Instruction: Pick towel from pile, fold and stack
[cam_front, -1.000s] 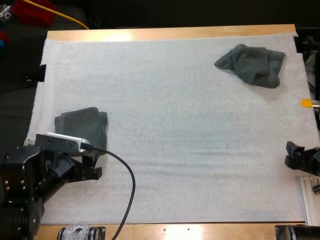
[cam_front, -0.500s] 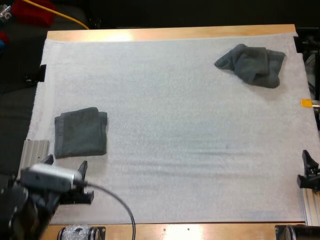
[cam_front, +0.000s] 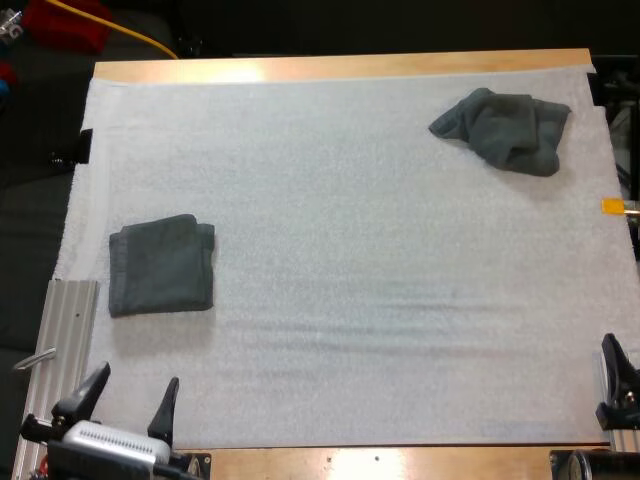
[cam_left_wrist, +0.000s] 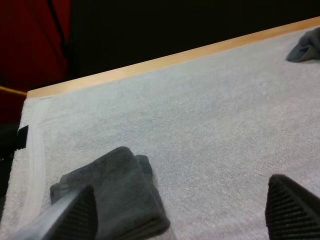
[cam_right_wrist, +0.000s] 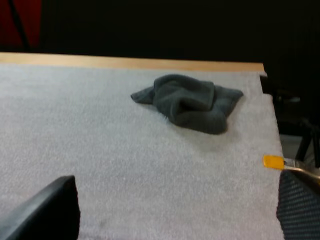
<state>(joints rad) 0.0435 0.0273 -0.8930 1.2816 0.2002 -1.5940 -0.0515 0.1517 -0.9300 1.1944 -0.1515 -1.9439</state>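
A white mat (cam_front: 350, 250) covers the wooden table (cam_front: 350, 66). The crumpled towel (cam_front: 505, 130) lies on the mat well ahead of the right gripper (cam_right_wrist: 177, 185), near the far edge. The folded towel (cam_front: 162, 265) lies flat, near and ahead of the left gripper (cam_front: 136, 378), not touching it. Both grippers have their fingers spread wide and hold nothing.
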